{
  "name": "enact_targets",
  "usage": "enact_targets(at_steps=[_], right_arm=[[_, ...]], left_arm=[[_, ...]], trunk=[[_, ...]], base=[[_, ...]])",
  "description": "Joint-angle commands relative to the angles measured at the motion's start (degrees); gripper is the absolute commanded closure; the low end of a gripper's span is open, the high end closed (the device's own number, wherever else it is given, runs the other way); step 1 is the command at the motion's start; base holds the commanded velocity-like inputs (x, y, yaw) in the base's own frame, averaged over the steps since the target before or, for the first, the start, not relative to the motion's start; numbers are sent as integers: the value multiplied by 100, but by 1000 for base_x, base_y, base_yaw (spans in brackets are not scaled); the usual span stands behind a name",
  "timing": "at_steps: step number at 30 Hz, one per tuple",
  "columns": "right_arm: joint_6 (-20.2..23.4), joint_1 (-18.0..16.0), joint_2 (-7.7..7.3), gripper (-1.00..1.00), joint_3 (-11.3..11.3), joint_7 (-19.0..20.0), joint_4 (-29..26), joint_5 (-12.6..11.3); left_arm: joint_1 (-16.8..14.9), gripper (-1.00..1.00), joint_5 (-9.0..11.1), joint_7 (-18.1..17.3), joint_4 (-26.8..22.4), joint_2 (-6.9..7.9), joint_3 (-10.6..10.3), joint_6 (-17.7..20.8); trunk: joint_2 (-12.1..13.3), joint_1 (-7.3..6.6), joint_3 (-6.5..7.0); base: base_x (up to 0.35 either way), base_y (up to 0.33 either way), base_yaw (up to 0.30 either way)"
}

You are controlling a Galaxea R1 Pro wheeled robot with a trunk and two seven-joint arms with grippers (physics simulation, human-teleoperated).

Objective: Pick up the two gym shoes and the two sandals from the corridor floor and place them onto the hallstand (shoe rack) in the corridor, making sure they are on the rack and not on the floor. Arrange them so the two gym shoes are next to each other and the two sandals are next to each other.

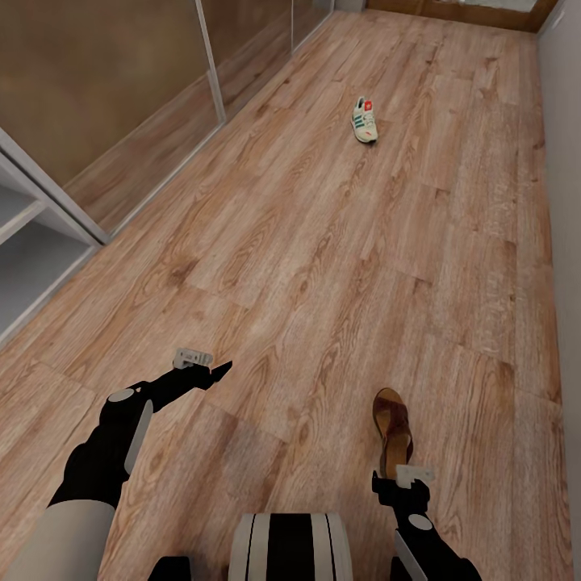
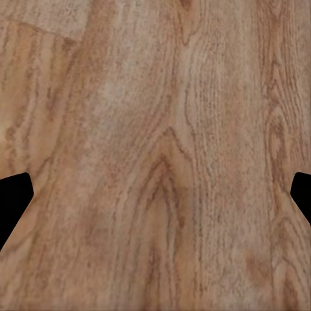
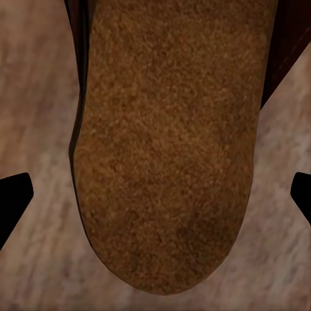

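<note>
One white gym shoe [image 1: 365, 119] with green stripes and a red tongue label lies far ahead on the wood-plank corridor floor [image 1: 323, 258]. One brown sandal [image 1: 392, 426] lies close in front of me on the right. My right gripper [image 1: 397, 482] hangs open just over the sandal's near end. In the right wrist view the footbed of the sandal [image 3: 168, 142] lies between the two spread fingertips [image 3: 13, 201], not touching them. My left gripper [image 1: 216, 372] is open over bare floor [image 2: 155, 155], holding nothing. The second shoe and second sandal are out of view.
A pale grey-white unit with an open shelf [image 1: 20, 242] shows at the left edge, only in part. Brown glass panels [image 1: 105, 89] in grey frames run along the left side. A plain wall [image 1: 565, 202] bounds the right. My own base [image 1: 290, 549] sits at the bottom.
</note>
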Motion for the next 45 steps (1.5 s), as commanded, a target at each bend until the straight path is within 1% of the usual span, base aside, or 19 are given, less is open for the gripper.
enact_targets(at_steps=[1,3,9,37,45], right_arm=[[-24,-3,-4,-100,39,-39,5,-51],[-23,-3,-4,-100,39,-39,5,-51],[-23,-3,-4,-100,39,-40,5,-51],[-24,-3,-4,-100,47,-31,5,-51],[-24,-3,-10,-100,47,-31,3,-51]], left_arm=[[-2,-100,-21,-36,-7,-2,13,38],[-2,-100,-19,-36,-6,0,13,38],[-2,-100,-19,-36,-10,0,13,35],[-2,-100,-24,-36,-12,1,11,30],[-2,-100,-25,-36,-13,2,9,30]], trunk=[[-1,-1,-5],[-1,-1,-13],[-9,15,-176],[-9,15,-186],[-9,15,-186]], base=[[0,0,0],[0,0,0],[0,0,0],[0,0,0],[63,0,0]])
